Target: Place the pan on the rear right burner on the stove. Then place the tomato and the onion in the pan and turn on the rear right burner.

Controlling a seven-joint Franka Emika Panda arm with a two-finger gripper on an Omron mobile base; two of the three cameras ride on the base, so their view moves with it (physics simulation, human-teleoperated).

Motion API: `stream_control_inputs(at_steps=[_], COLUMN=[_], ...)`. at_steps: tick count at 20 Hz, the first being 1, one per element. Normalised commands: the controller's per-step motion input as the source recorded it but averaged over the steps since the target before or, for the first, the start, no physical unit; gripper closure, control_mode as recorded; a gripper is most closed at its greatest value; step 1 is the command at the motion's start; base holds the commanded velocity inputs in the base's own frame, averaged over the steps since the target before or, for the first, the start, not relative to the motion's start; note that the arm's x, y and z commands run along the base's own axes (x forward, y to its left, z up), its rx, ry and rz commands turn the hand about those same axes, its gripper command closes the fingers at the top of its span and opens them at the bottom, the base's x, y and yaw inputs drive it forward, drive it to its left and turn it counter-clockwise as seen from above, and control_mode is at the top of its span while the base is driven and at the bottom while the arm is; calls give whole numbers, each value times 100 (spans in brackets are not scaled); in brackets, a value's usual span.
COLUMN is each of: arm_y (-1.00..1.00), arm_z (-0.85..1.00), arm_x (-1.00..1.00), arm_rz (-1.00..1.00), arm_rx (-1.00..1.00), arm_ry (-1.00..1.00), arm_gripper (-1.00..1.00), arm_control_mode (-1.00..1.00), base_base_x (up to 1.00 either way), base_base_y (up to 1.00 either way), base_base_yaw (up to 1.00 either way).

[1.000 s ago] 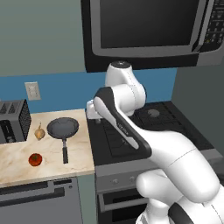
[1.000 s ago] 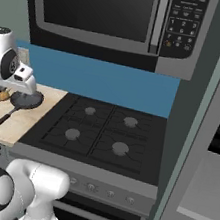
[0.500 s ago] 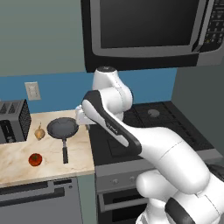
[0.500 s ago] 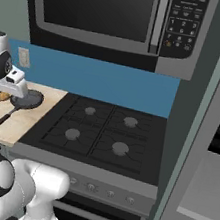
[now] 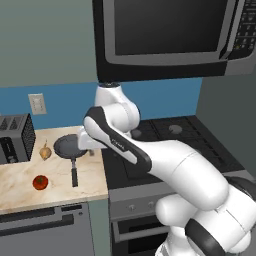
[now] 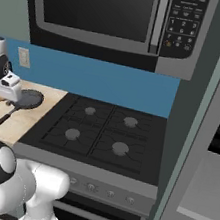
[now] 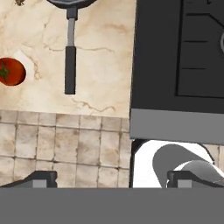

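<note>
Left base view: the pan (image 5: 68, 146) sat flat on the marble table (image 5: 20, 185) left of the stove (image 5: 172, 145), handle pointing toward the front edge. The onion (image 5: 45, 152) lay just beside the pan's left rim; the tomato (image 5: 40, 182) lay nearer the front, apart from the handle. A toaster (image 5: 15, 138) stood at the far left. The gripper (image 5: 86, 142) hung by the pan's right rim, jaws spread wide, nothing between them.

Hand view: the handle ran straight and thin, with a dark grip sleeve along its outer half; the tomato showed beside it.

Judgement: the pan looked rigid and metal, likely modest in weight but front-heavy if taken by the handle's end, so it could droop or twist in the jaws. A hold close to where the handle meets the bowl seemed best. The smooth sleeve might slip. The rear right burner (image 6: 130, 121) stood bare, well apart.
</note>
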Motion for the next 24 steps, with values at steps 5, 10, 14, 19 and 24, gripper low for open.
stream_control_inputs(at_steps=[5, 10, 14, 19, 24], arm_y=[19, 16, 15, 10, 7], arm_z=[-22, -22, -21, -20, -18], arm_x=[0, 0, 0, 0, 4], arm_rz=[0, 0, 0, 0, 0], arm_rx=[0, 0, 0, 0, 0], arm_ry=[8, 5, 1, 0, 0], arm_gripper=[-100, -100, -100, -100, -100], arm_control_mode=[-100, -100, -100, -100, -100], base_base_x=[0, 0, 0, 0, 0], base_base_y=[0, 0, 0, 0, 0], base_base_yaw=[0, 0, 0, 0, 0])
